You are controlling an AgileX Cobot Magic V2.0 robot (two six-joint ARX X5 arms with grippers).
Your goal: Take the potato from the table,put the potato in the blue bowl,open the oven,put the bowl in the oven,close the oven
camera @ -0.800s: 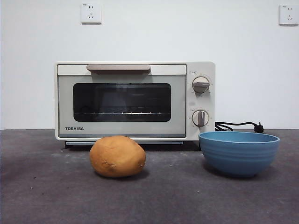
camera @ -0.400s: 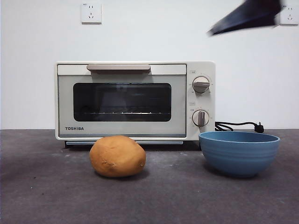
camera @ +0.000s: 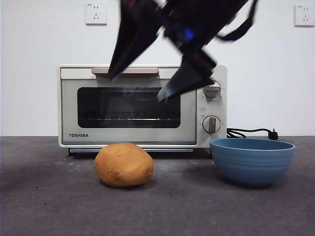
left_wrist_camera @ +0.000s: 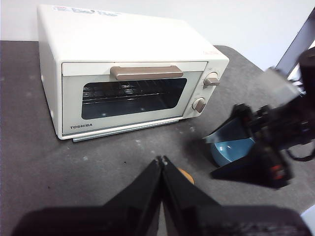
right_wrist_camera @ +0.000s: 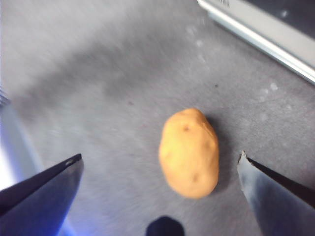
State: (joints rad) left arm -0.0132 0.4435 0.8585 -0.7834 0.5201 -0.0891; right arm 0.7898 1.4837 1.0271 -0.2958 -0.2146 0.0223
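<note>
The orange-tan potato [camera: 124, 164] lies on the dark grey table [camera: 49, 206] in front of the oven [camera: 133, 105]. The oven's dark glass door is closed. To the right of the potato stands the blue bowl [camera: 252, 161], with nothing visible in it. My right gripper [camera: 136, 87] hangs open above the potato, well clear of it. In the right wrist view the potato [right_wrist_camera: 189, 152] lies below and between the wide-open right gripper [right_wrist_camera: 160, 157]. My left gripper [left_wrist_camera: 161, 160] is shut and holds nothing, back from the oven [left_wrist_camera: 133, 73]. The right arm partly hides the bowl [left_wrist_camera: 231, 147].
A black cord [camera: 248, 132] trails on the table right of the oven, behind the bowl. Two wall sockets [camera: 96, 13] sit high on the white wall. The right arm [left_wrist_camera: 275, 142] crosses the left wrist view near the bowl.
The right arm has swept down from the top right corner to the middle, now large and dark above the potato. Potato, bowl and oven have not moved.
</note>
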